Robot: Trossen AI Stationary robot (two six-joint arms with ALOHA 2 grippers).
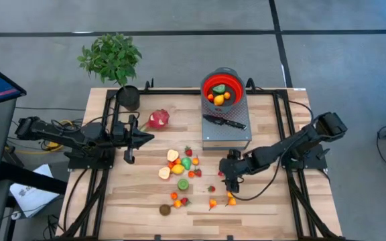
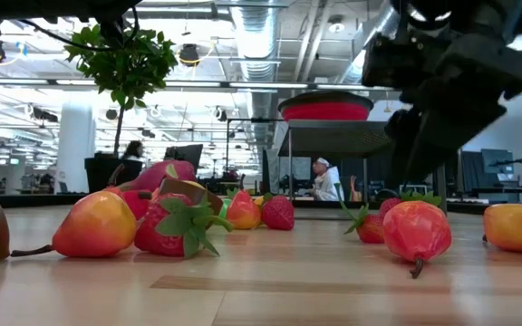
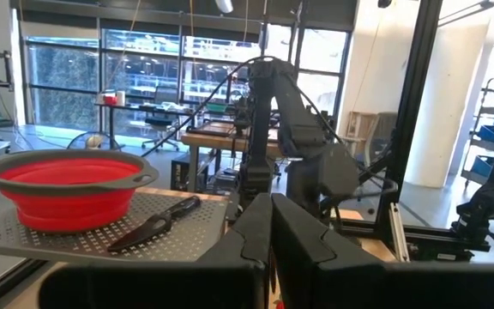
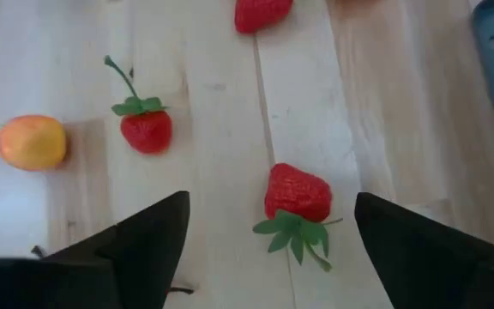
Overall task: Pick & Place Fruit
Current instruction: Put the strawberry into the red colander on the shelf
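The right hand [image 4: 268, 232] points down at the wooden tabletop [image 4: 213, 129], its two dark fingers [image 4: 144, 236] standing wide apart and holding nothing. Between them, on the tabletop, lies a red toy strawberry with a green leafy cap [image 4: 297, 199]; its long axis runs roughly along the board grain, cap end toward the wrist camera. Near it lie a smaller red strawberry with a long green stem [image 4: 146, 129] and an orange-yellow round fruit [image 4: 31, 142]. In the high view the right arm reaches from the right edge toward the table's centre, the right hand [image 1: 230, 175] bent downward above scattered small fruits [image 1: 183, 167]. The pink-red dragon fruit [image 1: 158, 119] lies well apart, nearer the left hand [image 1: 130, 139]. The left hand's fingers are pressed together, level, above the tabletop. The red bowl [image 1: 222, 88] on a grey perforated stand [image 1: 226, 130] contains fruits.
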